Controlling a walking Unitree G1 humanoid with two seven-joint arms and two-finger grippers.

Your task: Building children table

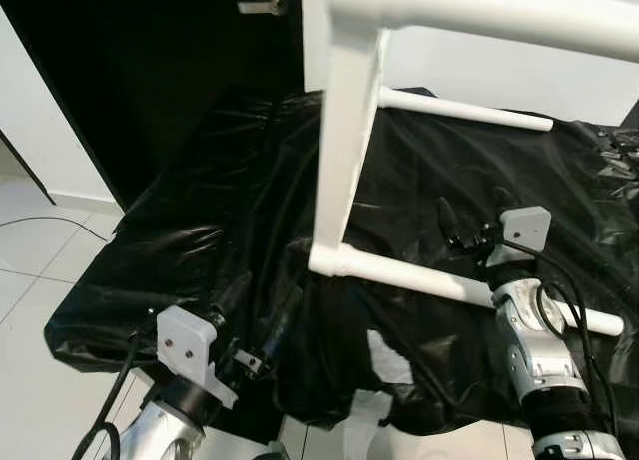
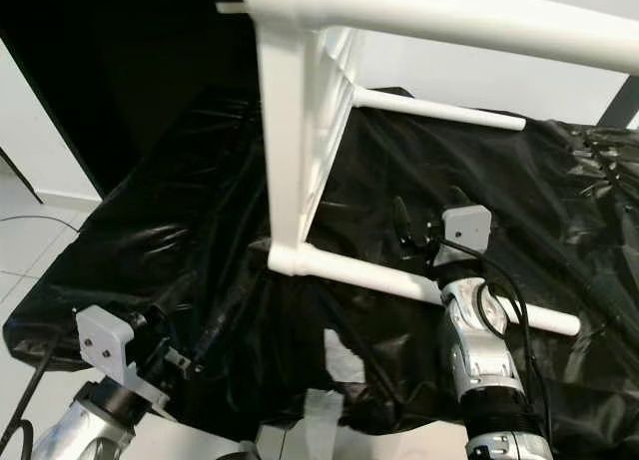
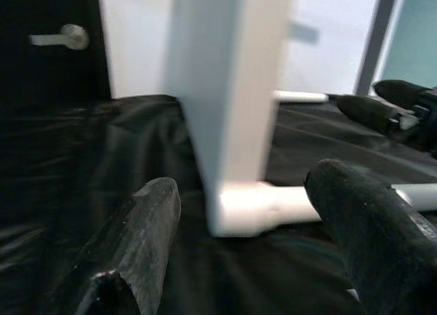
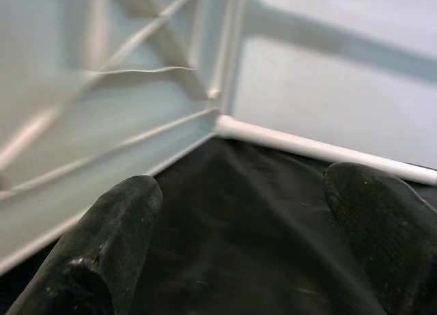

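Right tool (image 2: 429, 221), fingers apart, beside tipped table frame (image 2: 300, 141)

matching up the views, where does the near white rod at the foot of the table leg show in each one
Left eye: near white rod runs right from the table leg, lower centre.
Right eye: rod lower centre, passing the right gripper.
Left wrist: rod between the black fingers.
Right wrist: cannot tell which rod shows.
Shared landmark: black plastic sheet.
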